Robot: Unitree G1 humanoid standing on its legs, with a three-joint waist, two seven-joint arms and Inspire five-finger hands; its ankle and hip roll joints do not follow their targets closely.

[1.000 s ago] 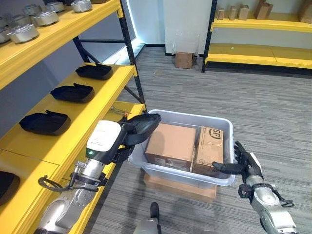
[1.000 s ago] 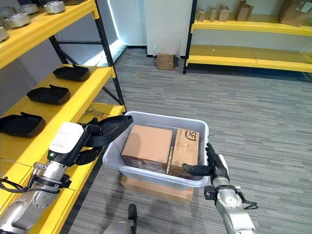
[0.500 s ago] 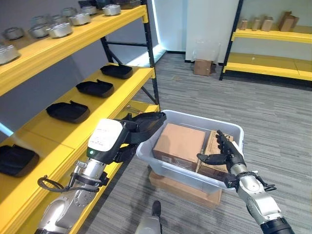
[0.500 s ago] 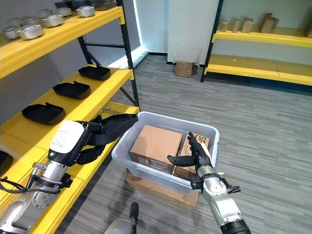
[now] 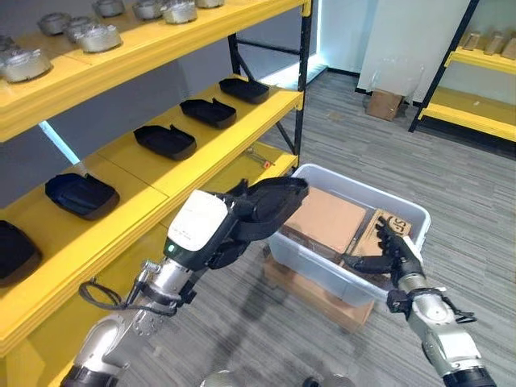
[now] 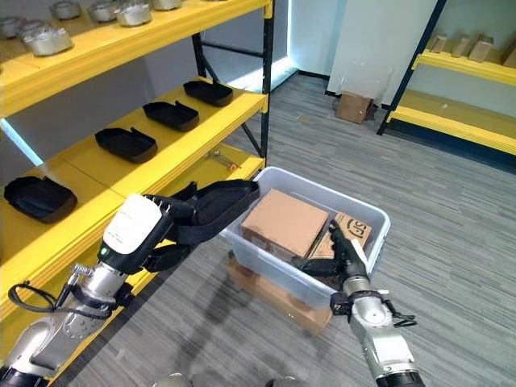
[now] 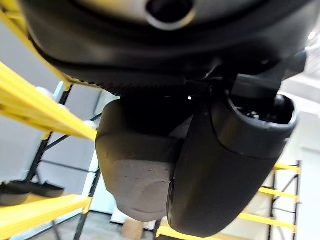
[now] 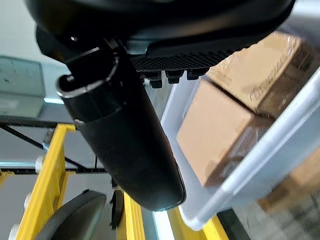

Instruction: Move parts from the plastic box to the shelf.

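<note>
Left hand [image 5: 258, 214] holds a black tray [image 5: 278, 197] beside the plastic box [image 5: 322, 270]. Right hand [image 5: 391, 254] spread, empty, at the rim. Tray looks light and stiff; grip its edge. Shelf [image 5: 173, 173] just left.

cardboard box [image 5: 385, 104] on floor by wall | grey carpet floor [image 5: 451, 185] | far yellow shelving [image 5: 481, 119]

The left hand [image 5: 262, 211] is raised at mid-height, its fingers curled round a black part [image 5: 278, 199]. The right hand [image 5: 393, 254] reaches forward, fingers straight.
</note>
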